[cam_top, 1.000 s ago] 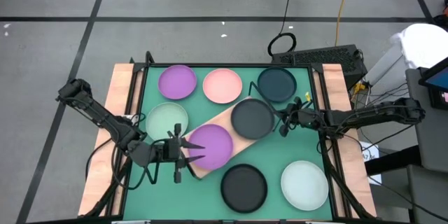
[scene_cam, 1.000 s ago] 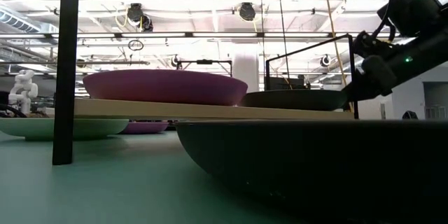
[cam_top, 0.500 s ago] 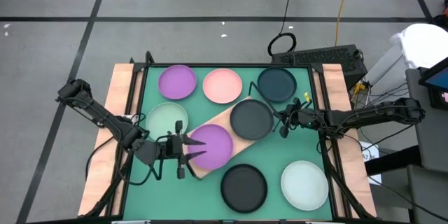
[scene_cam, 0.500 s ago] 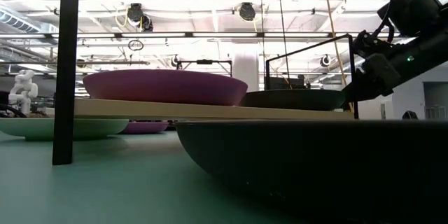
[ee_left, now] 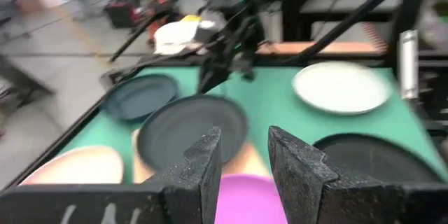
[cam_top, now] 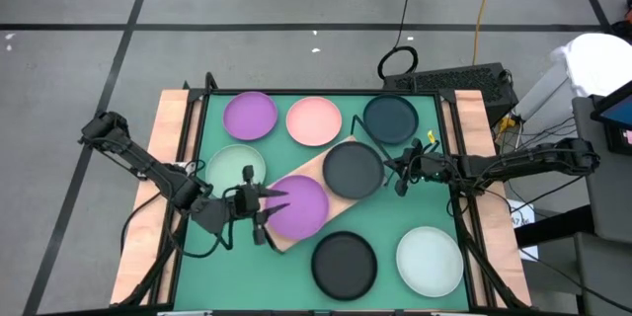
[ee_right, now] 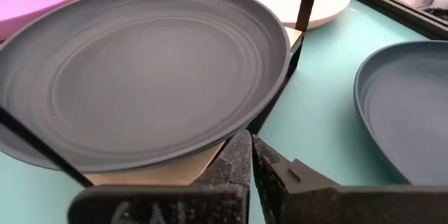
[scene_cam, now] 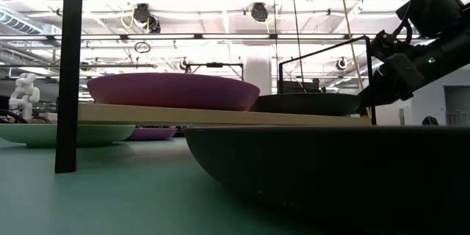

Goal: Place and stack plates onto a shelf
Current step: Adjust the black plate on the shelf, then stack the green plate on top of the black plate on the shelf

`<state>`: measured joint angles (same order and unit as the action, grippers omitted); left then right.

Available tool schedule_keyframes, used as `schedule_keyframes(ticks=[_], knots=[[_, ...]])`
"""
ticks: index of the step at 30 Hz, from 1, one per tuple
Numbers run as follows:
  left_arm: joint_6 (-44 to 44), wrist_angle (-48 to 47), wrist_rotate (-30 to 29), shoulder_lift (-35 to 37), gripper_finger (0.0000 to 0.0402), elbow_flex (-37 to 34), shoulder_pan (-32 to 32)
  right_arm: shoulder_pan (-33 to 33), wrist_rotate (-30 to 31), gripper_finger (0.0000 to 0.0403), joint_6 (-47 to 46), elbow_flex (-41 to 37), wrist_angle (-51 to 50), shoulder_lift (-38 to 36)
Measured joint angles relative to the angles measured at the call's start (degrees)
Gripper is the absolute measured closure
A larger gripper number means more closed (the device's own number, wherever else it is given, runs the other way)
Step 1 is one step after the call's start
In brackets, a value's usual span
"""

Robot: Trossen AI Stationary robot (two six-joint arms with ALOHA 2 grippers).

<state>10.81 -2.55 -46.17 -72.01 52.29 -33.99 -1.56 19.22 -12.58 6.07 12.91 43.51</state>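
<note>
The shelf [cam_top: 309, 165] lies slantwise in the middle of the table. A purple plate [cam_top: 301, 207] rests on its near-left end and a dark grey plate [cam_top: 354, 168] on its far-right end. My left gripper [cam_top: 272, 205] hangs open above the purple plate's left rim, and the purple plate [ee_left: 245, 199] shows below the gap between its fingers. My right gripper [ee_right: 250, 147] is shut, its tip at the shelf's far-right end, just under the dark grey plate's rim [ee_right: 276, 91]. My right gripper comes in slanting down from the table's right side, its shut fingertips [ee_right: 241, 150] at the shelf's end beside the black wire frame [ee_right: 306, 0]. Whether they touch the board or the frame, I cannot tell.
Loose plates ring the shelf on the green table: purple [cam_top: 250, 116], pink [cam_top: 314, 120] and dark teal [cam_top: 391, 118] along the far edge, pale mint [cam_top: 235, 171] at the left, black [cam_top: 345, 264] and white [cam_top: 430, 261] near the front.
My left gripper has turned and swung a little toward the table's far edge, over the purple plate's left rim. The gap between its fingers is unchanged. The purple plate on the shelf lies as before; the dark grey one has slid slightly toward it.
</note>
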Motion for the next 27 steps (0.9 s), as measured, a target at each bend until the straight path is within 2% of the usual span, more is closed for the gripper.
schedule_keyframes(ticks=[5,11,15,19,22,27], knots=[[4.3,-3.9,-0.4,0.0,0.0277,0.0,1.0,0.0,0.2,0.0403,0.0,0.0,-0.1,-1.1],[5.7,-4.2,-0.9,0.0,0.0277,0.0,2.3,0.0,0.4,0.0403,-0.3,0.0,-3.0,-4.7],[6.0,-4.2,-1.1,0.0,0.0277,0.0,2.6,0.0,3.3,0.0403,-2.0,2.4,-12.6,-6.9],[6.0,-4.1,-2.1,0.0,0.0277,0.0,2.6,0.0,3.4,0.0403,-4.1,6.1,-21.5,-8.1],[6.0,-4.1,-2.7,0.0,0.0277,0.0,2.6,0.0,3.7,0.0403,-5.1,8.2,-24.2,-8.3],[6.1,-3.4,-3.0,0.0,0.0277,0.0,2.6,-0.4,8.1,0.0403,-5.2,10.0,-26.0,-8.3]])
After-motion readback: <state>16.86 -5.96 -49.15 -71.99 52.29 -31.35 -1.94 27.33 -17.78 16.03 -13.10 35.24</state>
